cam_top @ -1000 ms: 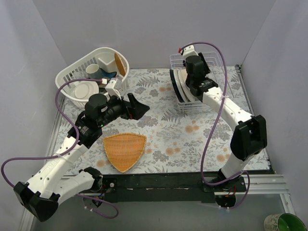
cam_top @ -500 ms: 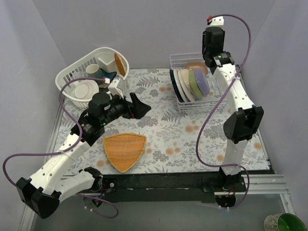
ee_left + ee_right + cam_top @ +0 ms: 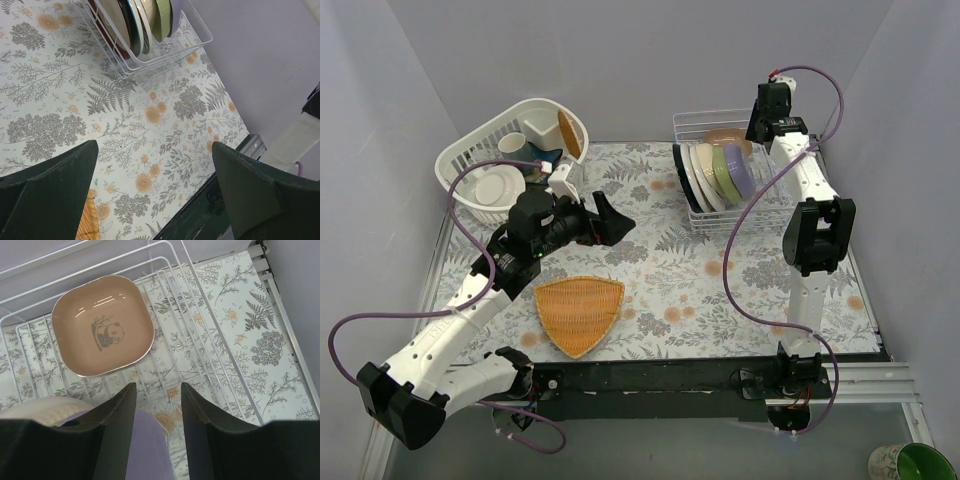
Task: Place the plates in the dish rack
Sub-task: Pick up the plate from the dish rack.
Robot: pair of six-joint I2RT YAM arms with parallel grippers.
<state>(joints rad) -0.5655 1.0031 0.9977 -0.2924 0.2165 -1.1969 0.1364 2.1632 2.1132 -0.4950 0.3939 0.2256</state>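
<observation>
The plates [image 3: 715, 172] stand on edge in a tight row in the slots of the dish rack [image 3: 715, 223]. The dark plate [image 3: 678, 172] is at the left end and the lilac dish [image 3: 746, 180] at the right. A tan dish with a panda mark [image 3: 102, 332] sits alone in the back part of the rack; whether it lies flat or leans cannot be told. The right gripper [image 3: 157, 387] hangs above the rack with its jaws partly apart and nothing between them, the lilac dish showing below through the gap. The left gripper [image 3: 605, 218] is spread wide and empty, high over the table [image 3: 670, 290] between the white basket [image 3: 460, 160] and the rack. The load looks close to done, so the main risk is disturbing it. A straight drop by the right arm would meet the upright rims or the thin wire and could tip the packed row. Its purple cable [image 3: 725, 268] loops across the rack's front right corner and could snag there if the arm swings. The left gripper could also wrongly close on the orange woven tray [image 3: 578, 312] or a piece in the basket. The rack sits in the far right corner, near the back wall [image 3: 640, 70] and side wall [image 3: 910, 200], so there is little room behind it or to its right. The free space is above the rack and over the bare flowered middle of the table.
</observation>
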